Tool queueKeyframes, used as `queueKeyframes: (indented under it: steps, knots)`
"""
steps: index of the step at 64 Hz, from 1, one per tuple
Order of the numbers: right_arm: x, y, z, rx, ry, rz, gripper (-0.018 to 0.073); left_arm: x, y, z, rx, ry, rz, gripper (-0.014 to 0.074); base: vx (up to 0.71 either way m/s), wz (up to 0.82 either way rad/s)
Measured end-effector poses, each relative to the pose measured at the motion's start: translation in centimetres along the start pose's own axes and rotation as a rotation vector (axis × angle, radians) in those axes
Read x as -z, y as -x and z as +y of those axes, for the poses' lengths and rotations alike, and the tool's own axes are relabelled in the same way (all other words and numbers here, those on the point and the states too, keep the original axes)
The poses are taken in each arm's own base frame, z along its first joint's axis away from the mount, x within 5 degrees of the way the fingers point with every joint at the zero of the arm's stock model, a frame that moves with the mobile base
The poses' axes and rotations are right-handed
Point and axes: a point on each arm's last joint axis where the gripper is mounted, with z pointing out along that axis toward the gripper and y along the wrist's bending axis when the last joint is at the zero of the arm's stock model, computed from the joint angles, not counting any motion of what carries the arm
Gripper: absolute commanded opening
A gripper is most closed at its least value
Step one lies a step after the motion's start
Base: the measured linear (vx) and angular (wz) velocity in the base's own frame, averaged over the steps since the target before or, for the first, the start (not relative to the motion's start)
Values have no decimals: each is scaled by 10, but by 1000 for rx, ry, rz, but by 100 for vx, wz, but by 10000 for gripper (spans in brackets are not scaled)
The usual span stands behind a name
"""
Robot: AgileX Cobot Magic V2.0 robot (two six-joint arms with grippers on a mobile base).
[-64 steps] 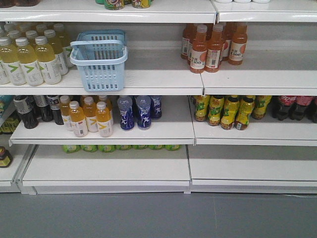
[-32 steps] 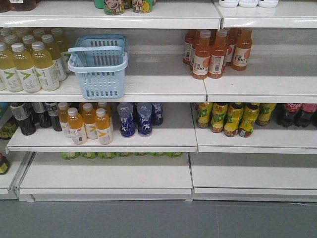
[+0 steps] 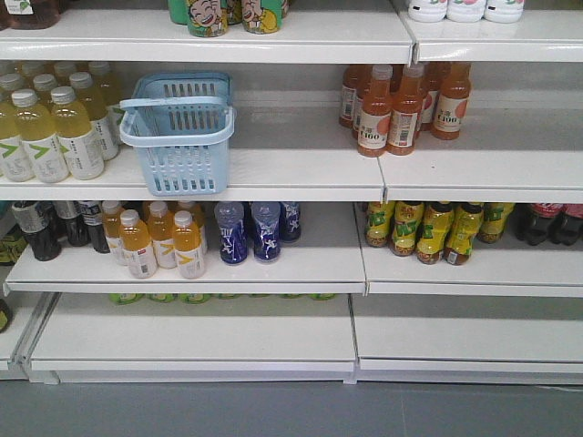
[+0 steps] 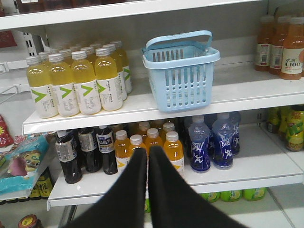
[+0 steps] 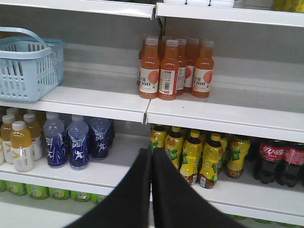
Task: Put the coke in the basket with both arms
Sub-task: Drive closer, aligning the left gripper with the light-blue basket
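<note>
The pale blue basket [image 3: 182,150] stands empty on the second shelf, to the right of the pale yellow bottles, with its handle swung up. It appears upper middle in the left wrist view [image 4: 183,80] and at the far left in the right wrist view [image 5: 23,71]. The coke is at the far right of the third shelf. My left gripper [image 4: 147,151] is shut on nothing, low in front of the orange-yellow bottles. My right gripper [image 5: 152,151] is shut and empty too, in front of the yellow-green bottles. Neither gripper shows in the front view.
Dark cola bottles with red label bands [image 5: 278,161] stand at the far right of the third shelf. Orange juice bottles [image 3: 401,105] sit on the second shelf right. Blue bottles [image 3: 250,232] and orange-yellow bottles [image 3: 159,241] stand below the basket. A shelf divider edge [image 3: 383,191] splits the bays.
The shelves have slid downward and slightly outward in the front view, and look a little larger. Nothing on the shelves has moved.
</note>
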Motion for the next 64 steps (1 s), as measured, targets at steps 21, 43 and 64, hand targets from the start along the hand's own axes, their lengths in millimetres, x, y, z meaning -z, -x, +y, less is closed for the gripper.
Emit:
queueKeyframes:
  steps: [21, 43, 64]
  knots:
    - [0, 0, 0, 0, 0, 0, -10, 0, 0, 0, 0, 0, 0, -6, 7, 0]
    - [0, 0, 0, 0, 0, 0, -10, 0, 0, 0, 0, 0, 0, -6, 6, 0]
    - [0, 0, 0, 0, 0, 0, -10, 0, 0, 0, 0, 0, 0, -6, 6, 0]
